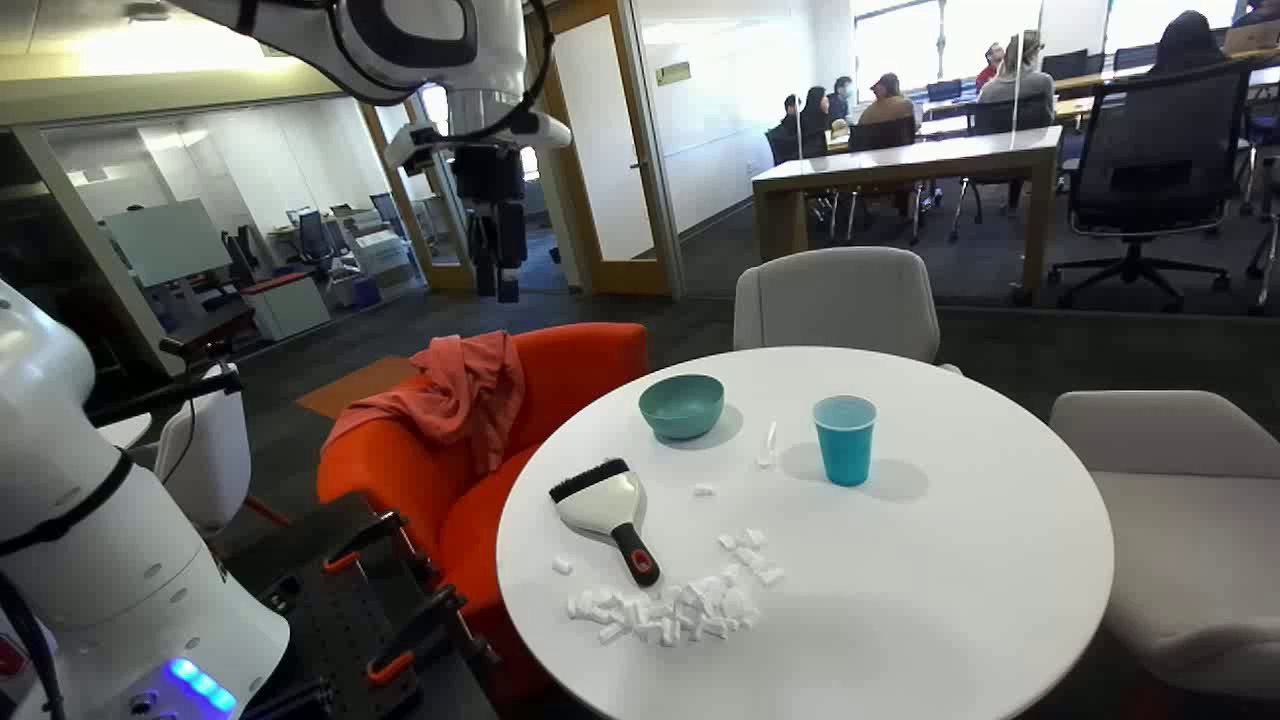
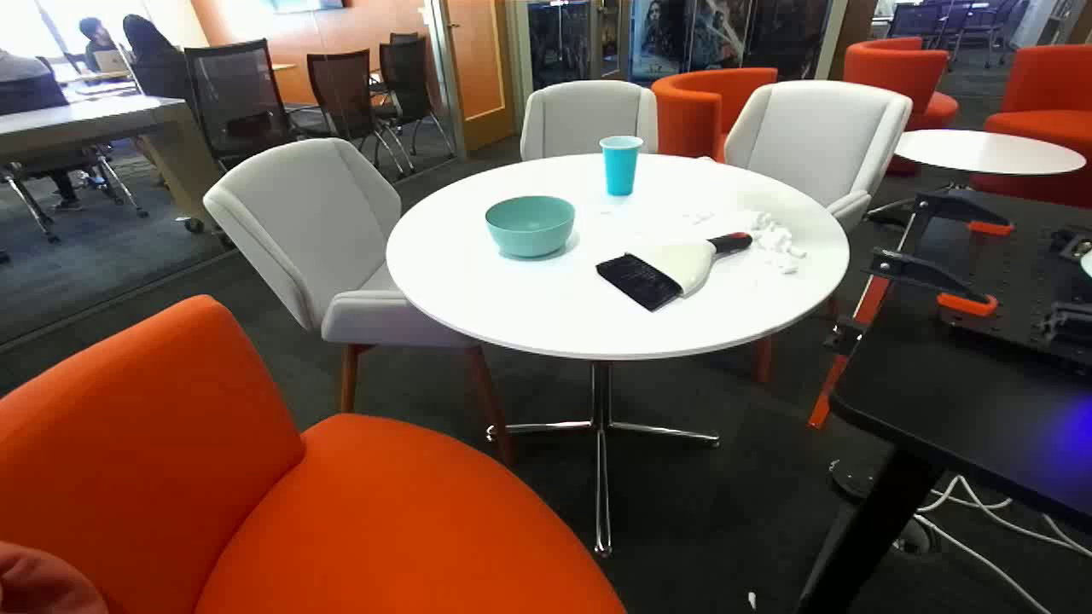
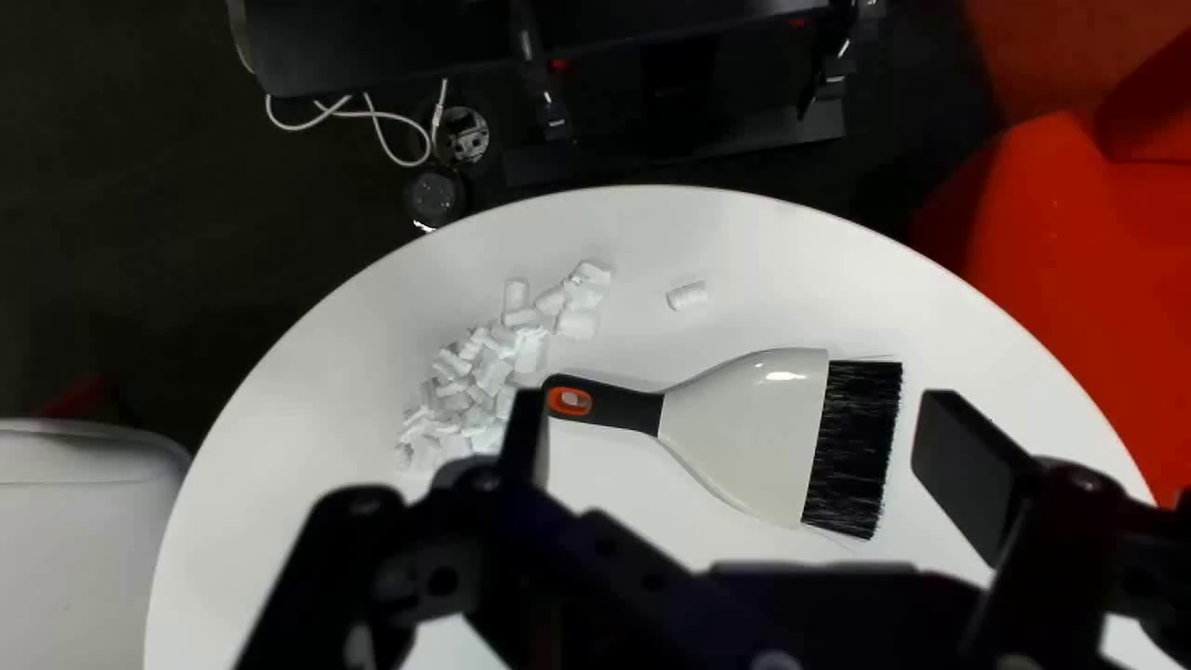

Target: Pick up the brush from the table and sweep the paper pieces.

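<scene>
The brush lies flat on the round white table (image 1: pixel 930 600). It has a cream head (image 1: pixel 605 503), black bristles and a short black handle with an orange-ringed hole. In the wrist view the brush (image 3: pixel 744 433) spans the middle, handle left, bristles right. It also shows in an exterior view (image 2: pixel 682 263). The paper pieces (image 1: pixel 690 608) lie in a white pile by the handle end, with a few strays apart; the pile also shows in the wrist view (image 3: pixel 475 381). My gripper (image 1: pixel 497 288) is high above the table, pointing down, its fingers (image 3: pixel 744 447) wide apart and empty.
A teal bowl (image 1: pixel 682 408) and a blue cup (image 1: pixel 845 440) stand on the table beyond the brush, with a small white plastic piece (image 1: pixel 769 445) between them. An orange armchair (image 1: pixel 580 370) and grey chairs (image 1: pixel 835 300) surround the table. The black robot stand (image 2: pixel 981 341) is beside it.
</scene>
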`<action>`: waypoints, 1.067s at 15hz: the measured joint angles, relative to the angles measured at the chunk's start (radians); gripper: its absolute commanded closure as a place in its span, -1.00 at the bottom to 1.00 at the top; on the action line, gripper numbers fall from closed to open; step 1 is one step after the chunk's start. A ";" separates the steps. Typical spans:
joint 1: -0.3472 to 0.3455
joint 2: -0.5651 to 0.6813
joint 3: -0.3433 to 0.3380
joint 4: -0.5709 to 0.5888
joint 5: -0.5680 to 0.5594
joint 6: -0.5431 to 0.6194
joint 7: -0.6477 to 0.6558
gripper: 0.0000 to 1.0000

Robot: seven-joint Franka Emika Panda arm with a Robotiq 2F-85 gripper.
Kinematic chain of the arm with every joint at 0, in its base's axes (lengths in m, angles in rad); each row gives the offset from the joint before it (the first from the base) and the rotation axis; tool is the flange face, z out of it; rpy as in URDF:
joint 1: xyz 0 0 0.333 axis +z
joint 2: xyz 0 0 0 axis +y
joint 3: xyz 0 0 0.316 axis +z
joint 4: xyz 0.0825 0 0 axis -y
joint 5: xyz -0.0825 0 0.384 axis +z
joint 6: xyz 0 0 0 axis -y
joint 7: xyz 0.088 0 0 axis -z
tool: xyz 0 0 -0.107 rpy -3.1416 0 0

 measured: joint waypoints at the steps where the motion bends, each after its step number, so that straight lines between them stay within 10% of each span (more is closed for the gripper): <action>1: 0.000 0.000 0.000 0.000 0.000 0.000 0.000 -1.00; 9: 0.001 0.001 -0.002 -0.008 -0.030 0.049 -0.060 -1.00; 16: -0.001 0.012 -0.074 -0.075 -0.155 0.280 -0.434 -1.00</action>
